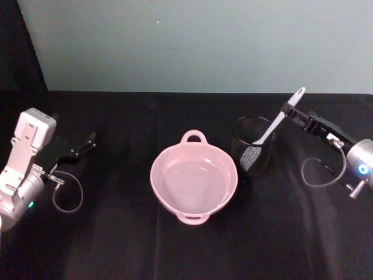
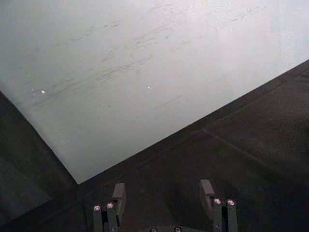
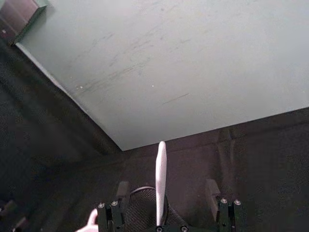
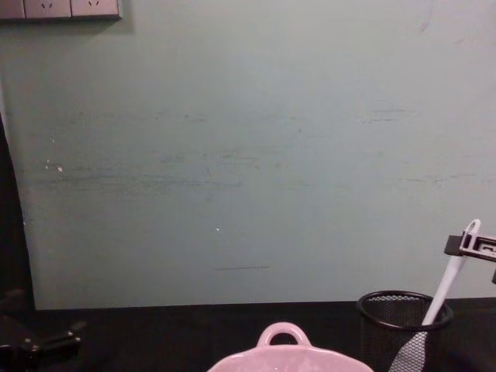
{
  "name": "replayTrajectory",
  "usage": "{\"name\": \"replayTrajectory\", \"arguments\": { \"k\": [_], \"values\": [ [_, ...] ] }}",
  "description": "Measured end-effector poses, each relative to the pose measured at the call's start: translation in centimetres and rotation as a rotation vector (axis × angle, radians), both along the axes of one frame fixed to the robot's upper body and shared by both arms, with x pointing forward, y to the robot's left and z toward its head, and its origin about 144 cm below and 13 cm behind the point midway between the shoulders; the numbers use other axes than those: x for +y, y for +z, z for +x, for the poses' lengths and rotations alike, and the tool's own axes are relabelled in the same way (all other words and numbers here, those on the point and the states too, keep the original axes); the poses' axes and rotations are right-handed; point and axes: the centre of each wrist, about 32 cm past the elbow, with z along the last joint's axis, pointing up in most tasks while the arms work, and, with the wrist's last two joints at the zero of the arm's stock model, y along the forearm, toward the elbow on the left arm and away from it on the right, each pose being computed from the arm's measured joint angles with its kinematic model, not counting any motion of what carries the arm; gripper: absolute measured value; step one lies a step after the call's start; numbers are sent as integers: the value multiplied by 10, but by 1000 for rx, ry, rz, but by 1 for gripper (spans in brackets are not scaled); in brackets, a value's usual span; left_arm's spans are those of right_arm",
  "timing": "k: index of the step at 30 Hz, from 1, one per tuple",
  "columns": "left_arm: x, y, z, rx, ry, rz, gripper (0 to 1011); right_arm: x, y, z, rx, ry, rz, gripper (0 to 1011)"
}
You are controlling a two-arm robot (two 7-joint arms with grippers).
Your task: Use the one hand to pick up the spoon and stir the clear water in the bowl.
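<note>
spoon (image 1: 273, 125) stands in mesh cup (image 1: 261, 158) beside bowl (image 1: 156, 169); right jaws released, straddling its handle; left jaws released, parked.

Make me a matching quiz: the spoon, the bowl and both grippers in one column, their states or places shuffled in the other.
1. spoon
2. bowl
3. left gripper
4. right gripper

A. open, around the spoon's handle
B. pink, holding water
C. tilted in the mesh cup
D. open, parked at far left

Pairs: 1-C, 2-B, 3-D, 4-A
</note>
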Motion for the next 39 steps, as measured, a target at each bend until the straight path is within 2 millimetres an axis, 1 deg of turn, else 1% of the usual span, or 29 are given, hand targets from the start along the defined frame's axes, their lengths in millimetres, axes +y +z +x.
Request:
{"name": "replayTrajectory", "arguments": {
  "k": [9,14,25,30,32,34,36,37,38,39],
  "values": [
    [0,0,0,0,0,0,1011,16,2,14,26,-26,24,1002],
    [0,0,0,0,0,0,1011,23,4,17,22,-27,19,1002],
    [0,0,0,0,0,0,1011,23,4,17,21,-28,19,998],
    [0,0,0,0,0,0,1011,23,4,17,20,-28,19,907],
    [0,0,0,0,0,0,1011,23,4,17,21,-29,19,862],
    [0,0,0,0,0,0,1011,22,4,17,21,-28,19,789],
    [0,0,0,0,0,0,1011,22,4,17,21,-29,19,761],
    [0,0,0,0,0,0,1011,22,4,17,21,-29,19,697],
    [0,0,0,0,0,0,1011,22,4,17,21,-29,19,681],
    [0,0,0,0,0,0,1011,22,4,17,21,-29,19,635]
  ]
}}
